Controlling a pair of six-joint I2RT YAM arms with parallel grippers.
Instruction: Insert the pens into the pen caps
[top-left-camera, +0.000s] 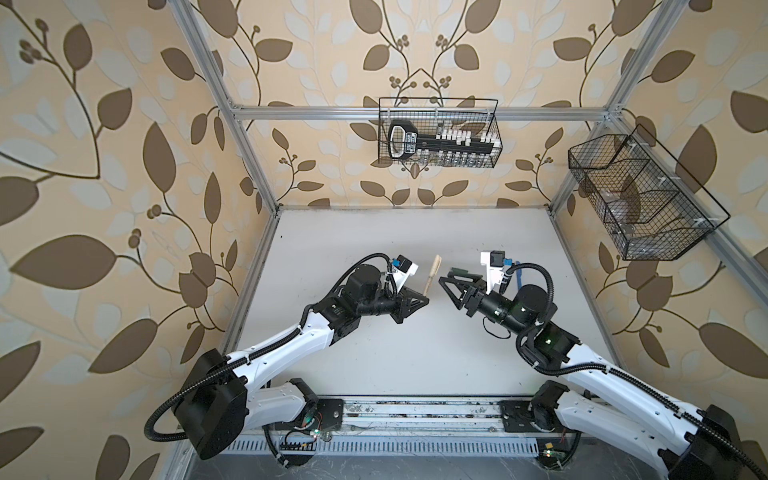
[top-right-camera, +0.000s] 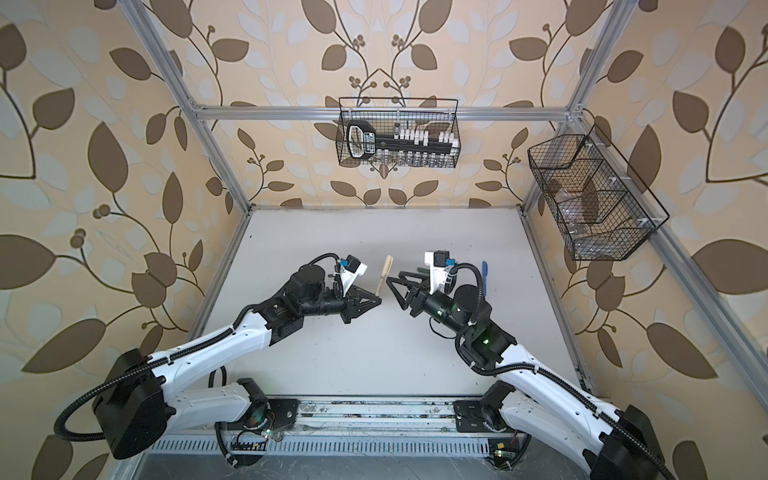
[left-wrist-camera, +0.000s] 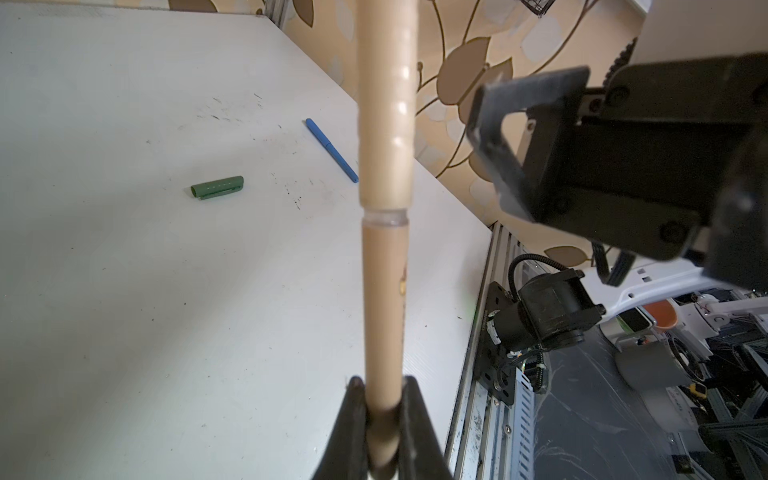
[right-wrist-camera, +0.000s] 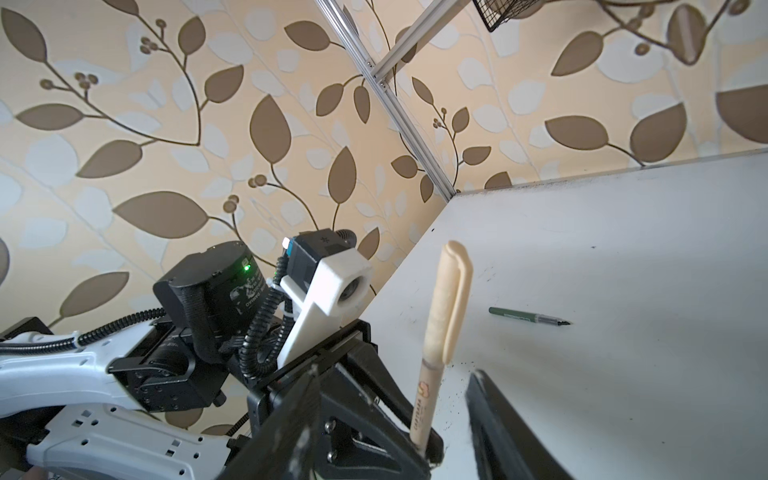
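While the left gripper is clamped low on the barrel of the tan pen, holding it near upright over the middle of the table, the right gripper stands wide and empty just beside it. Handling, by judgement: light, stiff, smooth plastic, apt to pivot in a fingertip pinch, so grip the bare barrel, clear of the clip. Looks: slim printed barrel, ribbed tan cap on top, a thin clear ring showing at the joint, perhaps not fully seated; the green cap, uncapped green pen and capped blue pen lie flat on the table.
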